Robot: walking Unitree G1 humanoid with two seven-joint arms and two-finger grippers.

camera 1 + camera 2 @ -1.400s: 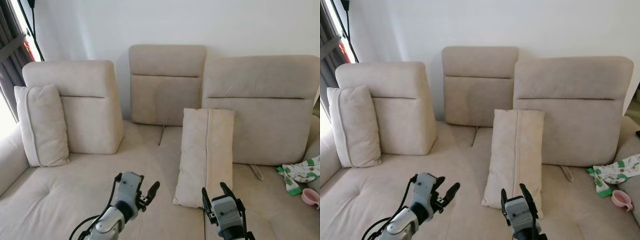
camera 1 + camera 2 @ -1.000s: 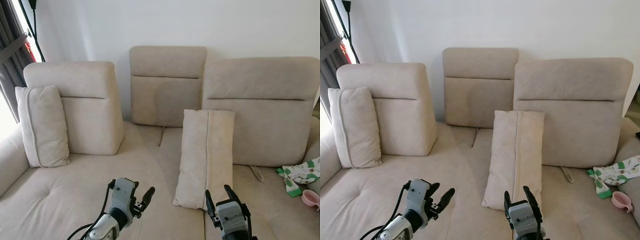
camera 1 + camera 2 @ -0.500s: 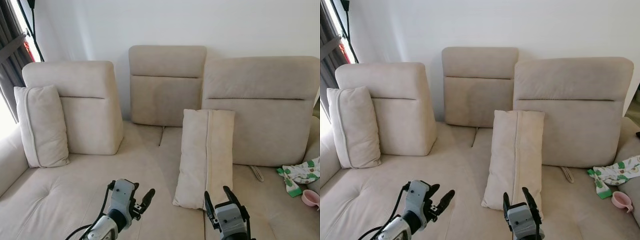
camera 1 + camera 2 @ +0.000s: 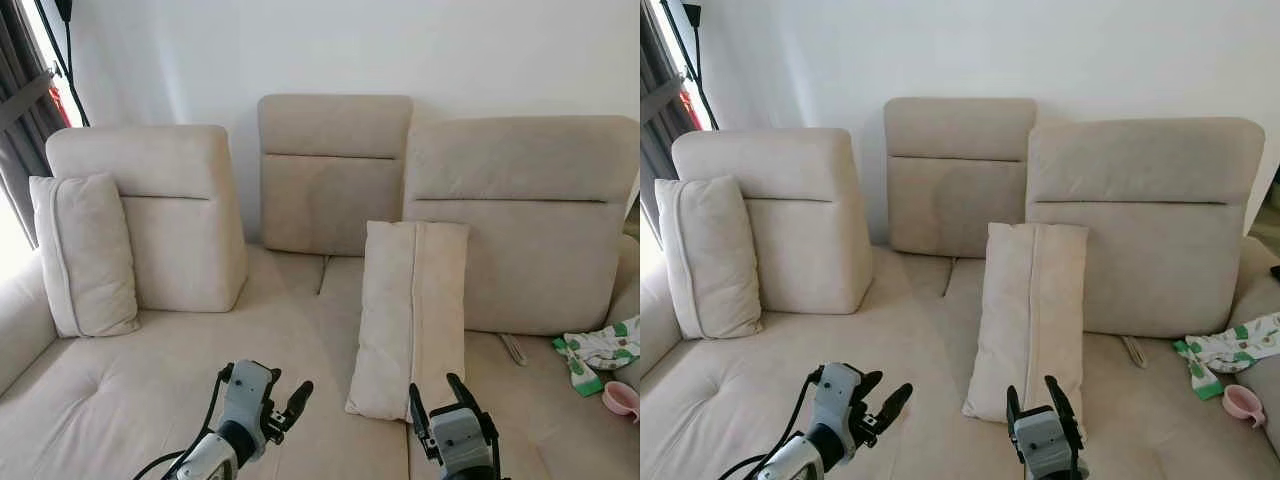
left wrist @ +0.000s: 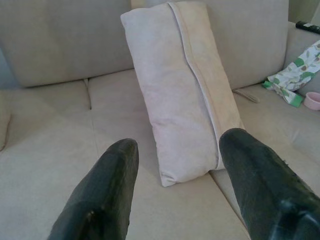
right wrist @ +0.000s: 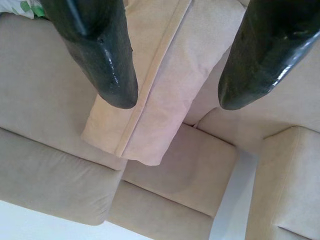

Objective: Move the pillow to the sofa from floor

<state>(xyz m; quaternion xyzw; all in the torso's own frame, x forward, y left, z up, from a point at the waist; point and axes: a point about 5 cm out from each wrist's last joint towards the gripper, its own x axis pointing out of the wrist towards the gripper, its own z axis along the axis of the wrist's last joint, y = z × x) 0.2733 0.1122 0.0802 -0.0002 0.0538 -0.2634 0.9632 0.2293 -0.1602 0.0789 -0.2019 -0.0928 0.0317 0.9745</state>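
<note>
Nearest me, over the front edge of the sofa (image 4: 130, 390) seat, my left tool (image 4: 283, 403) is raised on a bent arm, its fingers spread and released, aimed across toward the pillow. My right tool (image 4: 437, 398) points straight ahead just short of the pillow's lower end, fingers parted, grasping nothing. Beyond them the pillow (image 4: 413, 315) stands upright on the seat, leaning on the right back cushion (image 4: 525, 225). Another cushion (image 4: 85, 255) rests at the sofa's far left corner.

Head views I get: bright, even daylight from window (image 4: 40, 60) at far left, overexposed there. Soft shadows. Wrist views: sharp, fingers (image 5: 102, 195) slightly glossy.
</note>
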